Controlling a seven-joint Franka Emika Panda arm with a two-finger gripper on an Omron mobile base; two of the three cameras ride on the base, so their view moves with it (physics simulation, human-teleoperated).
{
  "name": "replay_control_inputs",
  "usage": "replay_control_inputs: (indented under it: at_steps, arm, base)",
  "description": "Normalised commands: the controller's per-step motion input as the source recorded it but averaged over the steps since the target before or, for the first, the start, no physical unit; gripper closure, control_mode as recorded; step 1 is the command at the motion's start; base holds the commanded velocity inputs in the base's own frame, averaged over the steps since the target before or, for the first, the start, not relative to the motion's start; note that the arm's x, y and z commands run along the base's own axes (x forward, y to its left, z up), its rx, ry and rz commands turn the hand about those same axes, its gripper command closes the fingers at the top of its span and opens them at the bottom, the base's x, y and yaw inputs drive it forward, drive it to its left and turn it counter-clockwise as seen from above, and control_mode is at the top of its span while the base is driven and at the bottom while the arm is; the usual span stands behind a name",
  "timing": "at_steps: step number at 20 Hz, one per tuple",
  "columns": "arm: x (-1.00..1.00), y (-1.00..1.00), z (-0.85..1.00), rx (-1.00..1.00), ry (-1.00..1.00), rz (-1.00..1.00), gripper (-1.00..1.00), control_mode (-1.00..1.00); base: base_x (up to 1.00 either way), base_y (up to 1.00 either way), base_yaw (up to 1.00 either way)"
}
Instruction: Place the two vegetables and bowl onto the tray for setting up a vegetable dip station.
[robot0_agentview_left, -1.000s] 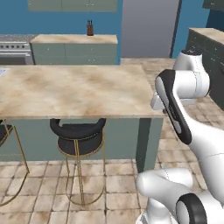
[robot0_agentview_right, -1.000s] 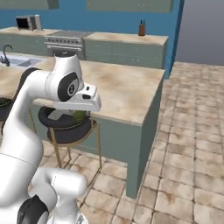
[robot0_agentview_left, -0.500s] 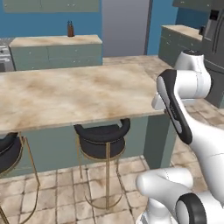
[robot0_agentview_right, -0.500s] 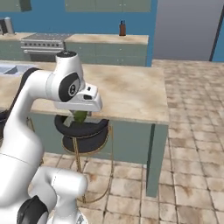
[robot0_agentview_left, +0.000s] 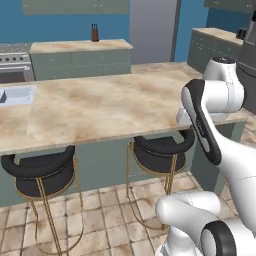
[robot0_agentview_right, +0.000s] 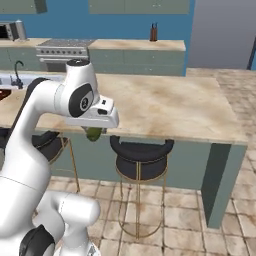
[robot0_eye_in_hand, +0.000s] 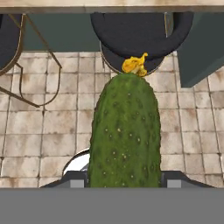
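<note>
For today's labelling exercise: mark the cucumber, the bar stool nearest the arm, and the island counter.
cucumber (robot0_eye_in_hand: 124, 131), hand view, middle of its bumpy green body.
bar stool (robot0_agentview_right: 141, 160), right base view, front of its black seat.
island counter (robot0_agentview_left: 100, 107), left base view, bare marbled top.

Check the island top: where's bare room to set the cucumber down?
The island counter is bare marble from the sink at its left end across to the right corner above the stools. The only crowded spot is the sink end. The tool holds the cucumber below the counter's front edge.
</note>
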Motion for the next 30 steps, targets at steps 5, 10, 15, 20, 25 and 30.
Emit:
replay_control_inputs:
  at_steps: [5, 10, 15, 20, 25, 30]
  arm:
    - [0.0, 0.0, 0.0, 0.0, 0.0, 0.0, 1.0, 1.0]
    - [0.0, 0.0, 0.0, 0.0, 0.0, 0.0, 1.0, 1.0]
    - [0.0, 0.0, 0.0, 0.0, 0.0, 0.0, 1.0, 1.0]
    - [0.0, 0.0, 0.0, 0.0, 0.0, 0.0, 1.0, 1.0]
    - [0.0, 0.0, 0.0, 0.0, 0.0, 0.0, 1.0, 1.0]
    - [0.0, 0.0, 0.0, 0.0, 0.0, 0.0, 1.0, 1.0]
  base:
    - [0.0, 1.0, -0.01]
    - [0.0, 1.0, -0.01]
    - [0.0, 1.0, -0.01]
    - [0.0, 1.0, -0.01]
    - [0.0, 1.0, -0.01]
    - [0.04, 1.0, 0.0]
